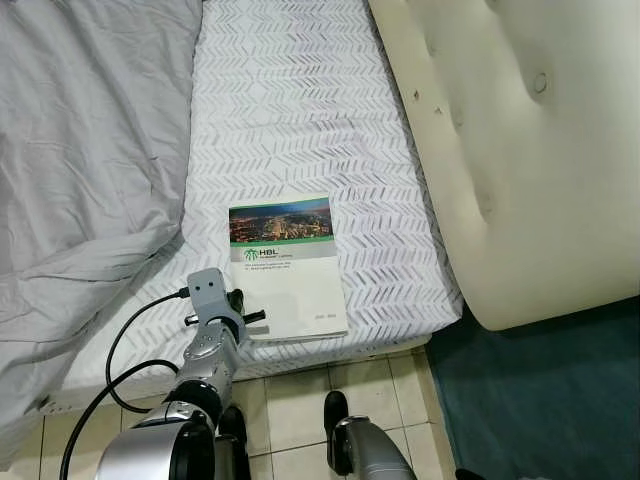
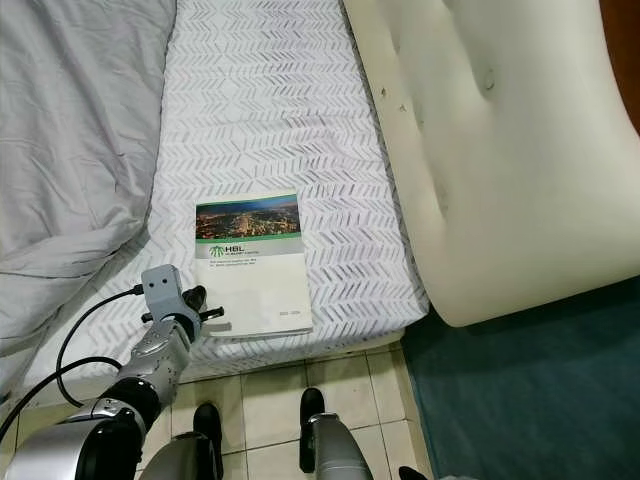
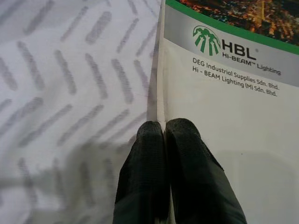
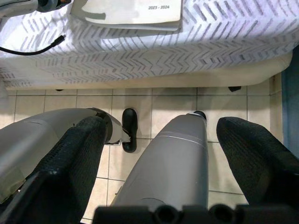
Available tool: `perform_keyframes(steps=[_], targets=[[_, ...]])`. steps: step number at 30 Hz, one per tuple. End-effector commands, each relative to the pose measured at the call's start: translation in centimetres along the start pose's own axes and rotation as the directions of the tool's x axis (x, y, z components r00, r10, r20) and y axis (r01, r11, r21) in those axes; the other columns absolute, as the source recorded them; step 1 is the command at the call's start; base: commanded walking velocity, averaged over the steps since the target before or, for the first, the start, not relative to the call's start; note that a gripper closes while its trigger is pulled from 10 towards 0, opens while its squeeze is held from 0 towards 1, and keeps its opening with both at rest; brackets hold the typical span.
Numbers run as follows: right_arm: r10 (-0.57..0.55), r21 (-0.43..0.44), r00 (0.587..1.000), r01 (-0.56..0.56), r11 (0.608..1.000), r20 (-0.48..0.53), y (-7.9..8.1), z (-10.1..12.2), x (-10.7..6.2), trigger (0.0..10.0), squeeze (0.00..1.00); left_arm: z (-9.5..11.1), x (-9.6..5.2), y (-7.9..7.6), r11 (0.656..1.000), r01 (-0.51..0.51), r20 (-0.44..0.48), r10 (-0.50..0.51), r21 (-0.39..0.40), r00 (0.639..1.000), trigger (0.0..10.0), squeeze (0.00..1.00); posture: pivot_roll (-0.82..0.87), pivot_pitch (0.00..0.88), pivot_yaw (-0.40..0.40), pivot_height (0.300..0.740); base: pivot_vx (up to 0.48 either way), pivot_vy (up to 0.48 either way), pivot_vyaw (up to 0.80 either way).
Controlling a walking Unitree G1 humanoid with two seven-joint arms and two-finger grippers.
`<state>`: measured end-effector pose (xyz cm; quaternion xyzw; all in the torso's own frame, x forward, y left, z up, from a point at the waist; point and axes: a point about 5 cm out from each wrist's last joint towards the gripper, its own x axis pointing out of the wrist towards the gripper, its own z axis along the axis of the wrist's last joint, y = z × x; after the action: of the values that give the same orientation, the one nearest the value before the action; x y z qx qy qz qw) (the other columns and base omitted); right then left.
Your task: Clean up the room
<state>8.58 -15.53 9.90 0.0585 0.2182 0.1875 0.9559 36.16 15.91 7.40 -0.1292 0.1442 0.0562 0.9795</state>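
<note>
On bed's near edge: grey duvet (image 1: pixel 80 150) bunched left | left gripper (image 3: pixel 164 128) pinched flat against catalogue (image 1: pixel 285 265) spine edge, likely to nudge or lift it | right gripper (image 4: pixel 161 154) spread wide, idle over floor tiles (image 4: pixel 154 100).

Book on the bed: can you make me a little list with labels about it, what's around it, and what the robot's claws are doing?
Book: catalogue with a city photo on its cover, lying flat near the foot edge of the bed
Bed: chevron-patterned sheet
Blanket: grey, bunched on the robot's left
Cushion: cream tufted, on the right
Left claw: fingers together at the book's left edge
Right claw: open, hanging low over the tiled floor
</note>
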Motion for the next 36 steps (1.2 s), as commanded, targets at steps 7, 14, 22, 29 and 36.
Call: perform_keyframes(steps=[7, 14, 22, 29, 36], targets=[[-0.022, 0.018, 0.999, 0.023, 1.0, -0.05, 0.0, -0.8, -0.4, 10.0, 0.0, -3.3, -0.9, 0.0, 1.0, 0.002, -0.118, 0.001, 0.026, 0.993, 10.0, 1.0, -0.44, 0.545, -0.152, 0.74, 0.0, 0.0, 0.0], [-0.017, 0.008, 0.999, 0.017, 1.0, -0.049, -0.5, -0.9, 0.0, 10.0, 0.0, -3.7, -1.1, -0.3, 1.0, 0.012, -0.11, -0.012, 0.003, 0.994, 10.0, 1.0, -0.41, 0.524, -0.142, 0.74, 0.0, 0.0, 0.0], [-0.028, -0.01, 0.999, 0.028, 1.0, 0.047, -1.9, -0.3, 3.7, 10.0, 0.0, -2.4, -1.3, 0.6, 0.974, 0.103, 0.039, -0.113, 0.202, 0.993, 10.0, 1.0, -0.24, 0.363, -0.072, 0.74, 0.0, 0.0, 0.0], [-0.075, 0.089, 0.973, 0.056, 0.994, 0.22, -4.5, 1.8, 9.5, 10.0, 0.0, 0.7, -5.1, 2.1, 0.851, 0.223, 0.237, -0.369, 0.476, 0.899, 10.0, 1.0, 0.0, 0.12, -0.029, 0.74, 0.0, 0.0, 0.0], [0.181, 0.153, 0.942, -0.23, 0.961, 0.281, -2.8, 4.2, 15.8, 10.0, 0.0, 0.4, -9.7, 0.5, 0.817, 0.273, 0.274, -0.454, 0.508, 0.848, 10.0, 1.0, 0.13, 0.0, -0.048, 0.74, 0.0, 0.0, 0.0]])
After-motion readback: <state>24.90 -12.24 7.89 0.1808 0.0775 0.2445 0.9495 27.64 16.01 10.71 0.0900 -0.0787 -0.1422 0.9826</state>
